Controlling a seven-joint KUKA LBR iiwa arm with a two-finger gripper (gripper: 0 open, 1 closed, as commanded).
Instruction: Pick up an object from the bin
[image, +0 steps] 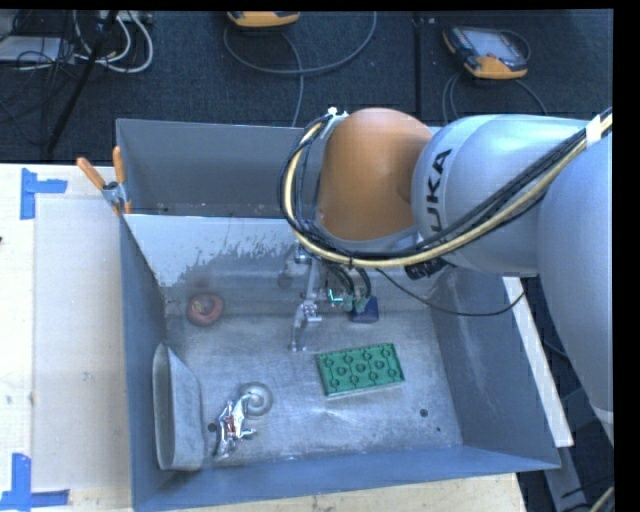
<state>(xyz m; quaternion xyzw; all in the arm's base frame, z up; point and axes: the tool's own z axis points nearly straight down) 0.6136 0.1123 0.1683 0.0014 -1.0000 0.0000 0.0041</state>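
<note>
Dark floor w/ cables at the back, grey metal bin (200, 180) up front. Far L inside: long grey scoop-shaped thing (172, 410) lying along the L wall, near the front corner. Just R of it, small silvery trinket (235, 425) w/ a spiral bit at its top; touching the scoop or not, can't tell. Further back, on its own, a round reddish-brown disc (205, 308). Mid-bin: gripper (299, 335) hangs from under the arm's orange cover, tip low over bare floor, no thing visible in its grip; how far open, can't tell from this angle. Just R of it, small dark blue piece (364, 310), loose or part of the wrist, can't tell. Below that, a green studded plate (361, 370) lies flat, nearest loose thing to the gripper tip, near but apart. Big grey arm (500, 190) reaches in from the R
</note>
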